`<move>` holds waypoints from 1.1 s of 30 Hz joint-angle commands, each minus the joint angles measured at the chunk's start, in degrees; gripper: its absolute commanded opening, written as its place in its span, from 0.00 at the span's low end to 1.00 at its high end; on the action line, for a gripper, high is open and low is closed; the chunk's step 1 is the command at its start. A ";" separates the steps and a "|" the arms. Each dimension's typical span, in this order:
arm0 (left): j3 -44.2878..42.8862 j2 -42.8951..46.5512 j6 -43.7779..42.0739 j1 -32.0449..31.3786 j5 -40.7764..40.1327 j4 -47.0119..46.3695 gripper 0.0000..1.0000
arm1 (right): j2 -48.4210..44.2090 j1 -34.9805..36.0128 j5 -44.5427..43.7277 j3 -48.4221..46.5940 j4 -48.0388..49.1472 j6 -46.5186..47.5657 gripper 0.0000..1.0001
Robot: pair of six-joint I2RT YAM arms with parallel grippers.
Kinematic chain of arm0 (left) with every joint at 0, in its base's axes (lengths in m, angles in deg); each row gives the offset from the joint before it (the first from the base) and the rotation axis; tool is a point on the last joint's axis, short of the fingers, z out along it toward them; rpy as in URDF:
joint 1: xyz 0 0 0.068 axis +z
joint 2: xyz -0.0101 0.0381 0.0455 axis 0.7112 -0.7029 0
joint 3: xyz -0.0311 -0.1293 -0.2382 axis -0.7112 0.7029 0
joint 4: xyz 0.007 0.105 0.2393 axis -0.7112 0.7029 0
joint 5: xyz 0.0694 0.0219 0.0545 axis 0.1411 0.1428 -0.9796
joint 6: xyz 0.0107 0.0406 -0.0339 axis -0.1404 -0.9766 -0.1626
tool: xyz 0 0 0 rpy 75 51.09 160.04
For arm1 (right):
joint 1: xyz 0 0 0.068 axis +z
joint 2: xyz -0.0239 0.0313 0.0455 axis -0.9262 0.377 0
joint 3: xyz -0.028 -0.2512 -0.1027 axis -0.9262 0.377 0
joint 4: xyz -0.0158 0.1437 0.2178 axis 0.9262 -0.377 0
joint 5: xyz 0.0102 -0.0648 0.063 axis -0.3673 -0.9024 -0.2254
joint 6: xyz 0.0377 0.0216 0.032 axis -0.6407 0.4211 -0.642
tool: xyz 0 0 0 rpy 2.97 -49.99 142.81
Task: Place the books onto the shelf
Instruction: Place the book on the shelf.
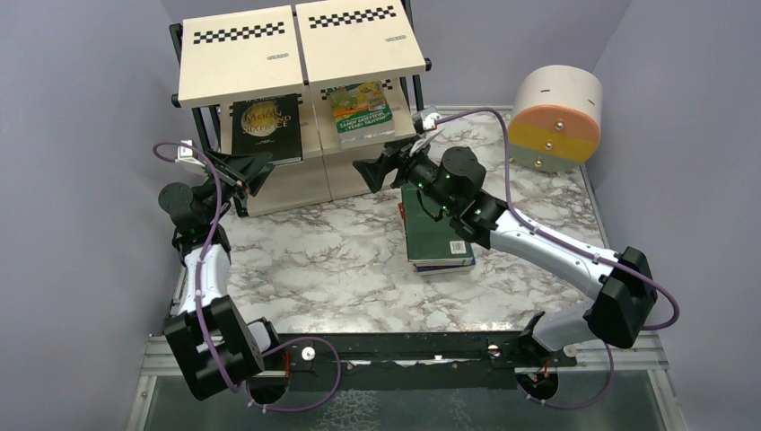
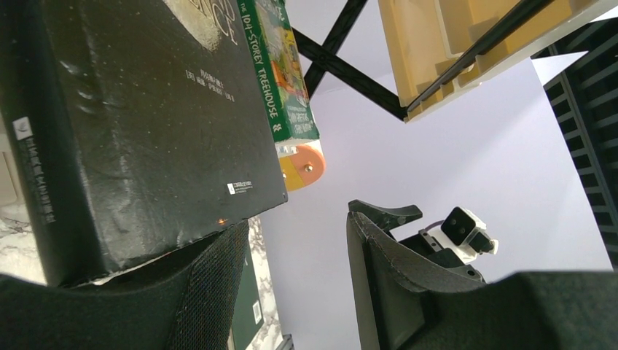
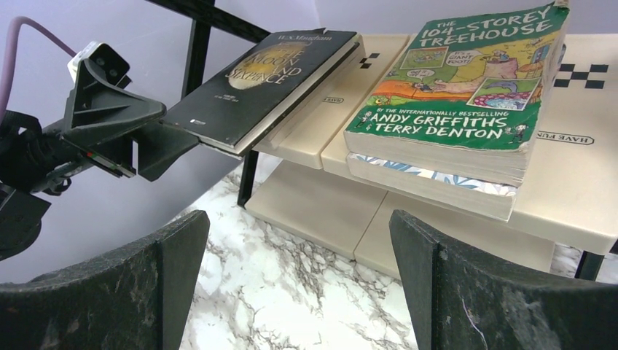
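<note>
Currently listed for you, largest first:

1. Shelf (image 1: 235, 54): stands at the far side of the table (image 1: 314, 260). Its middle tier holds 3 books. The black book (image 1: 266, 128) is on the left, and the green book (image 1: 359, 112) is on the right, lying on 1 more.
2. Stack (image 1: 429, 235): at least 2 unshelved books lie flat on the table under the right forearm. From the right pincer (image 1: 372, 163) the stack is behind and below, toward that arm's base. Its long axis runs near-to-far, toward the shelf. Your right arm is nearer, and the left is well apart.
3. Right pincer: spread wide and empty, facing the shelf's right half. The arm reaches forward over the stack, so you would likely draw back and tip down.
4. Left pincer (image 1: 260, 172): part spread, with an empty gap. Its tips are at the black book's near corner, and you cannot tell whether they touch it.
</note>
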 commanded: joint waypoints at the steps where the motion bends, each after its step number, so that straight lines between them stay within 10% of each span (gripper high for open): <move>1: -2.52 -0.52 -1.48 -0.28 -1.18 -0.94 0.45 | 0.03 -0.48 -0.52 0.96 1.05 -0.20 0.93; 33: -4.45 -4.37 -2.95 -1.97 -4.09 -1.09 0.45 | -1.03 -1.11 -0.68 2.10 1.09 -0.56 0.93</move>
